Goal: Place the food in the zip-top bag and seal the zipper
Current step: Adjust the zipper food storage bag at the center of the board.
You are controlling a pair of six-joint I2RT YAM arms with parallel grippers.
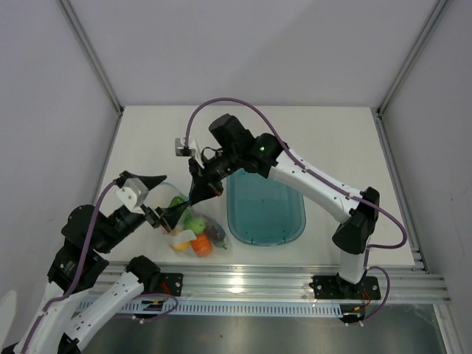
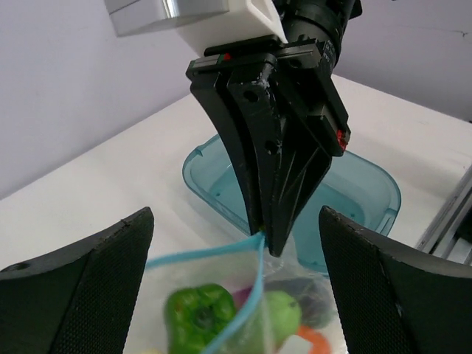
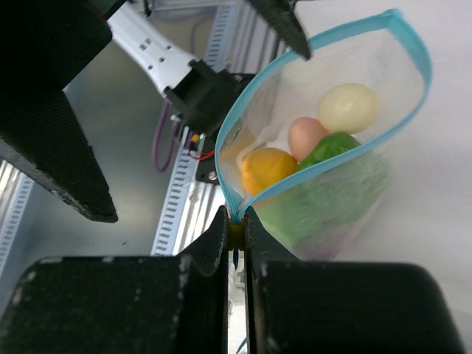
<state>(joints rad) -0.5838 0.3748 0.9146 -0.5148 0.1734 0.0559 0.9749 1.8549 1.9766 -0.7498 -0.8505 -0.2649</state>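
The clear zip-top bag [image 1: 209, 221] lies in front of the left arm with its mouth open. It holds the food: a green bell pepper [image 2: 198, 313], a pale green piece [image 2: 286, 313], an orange one [image 1: 201, 245] and a dark piece [image 2: 318, 293]. The right wrist view shows a yellow-orange piece [image 3: 268, 168] and a pale round one [image 3: 348, 107] inside. My right gripper [image 3: 236, 230] is shut on one end of the light blue zipper [image 2: 206, 254]. My left gripper [image 2: 236, 214] is wide open around the bag's mouth, its fingers [image 2: 88, 280] apart from the zipper.
A teal translucent oblong tray [image 1: 286, 221] stands just right of the bag, under the right arm. The aluminium rail [image 1: 280, 284] runs along the table's near edge. White walls close in the left, right and far sides.
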